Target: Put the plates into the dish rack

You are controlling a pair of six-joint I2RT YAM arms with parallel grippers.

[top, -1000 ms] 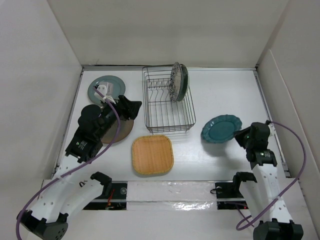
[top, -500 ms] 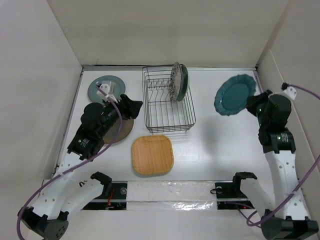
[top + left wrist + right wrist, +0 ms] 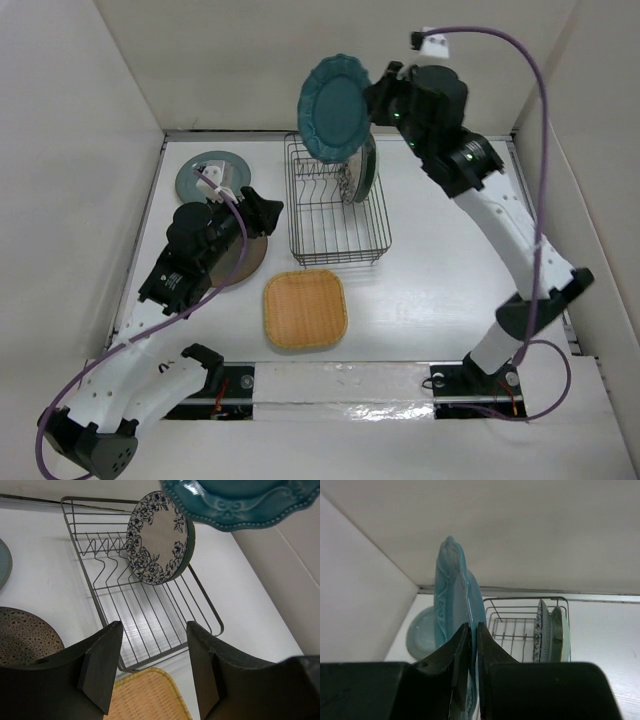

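**Above the dish rack [image 3: 335,228], the right gripper [image 3: 378,100] holds the dark teal scalloped plate [image 3: 335,105] on edge**

At the far side of the table [image 3: 440,260], the right arm reaches high. Its fingers are pressed onto the plate's rim, one on each face, as the right wrist view shows. The plate is clear of the wires and faces left. It seems to hang over the rack's far left part, though from overhead the height makes that hard to judge.

In the rack's far right corner two plates stand upright between the tines. They are the white plate with blue floral rim [image 3: 350,165] and, just right of it, the pale mint plate [image 3: 371,165]. The other slots hold nothing.

Left of the rack, the left gripper [image 3: 265,215] hovers above the brown plate [image 3: 250,265], which lies flat, partly under the arm. Its fingers are partly open with nothing between them.

The grey-teal plate [image 3: 192,180] lies flat at the far left. The orange-tan rounded square plate [image 3: 305,309] lies flat just near of the rack, close to its near edge.
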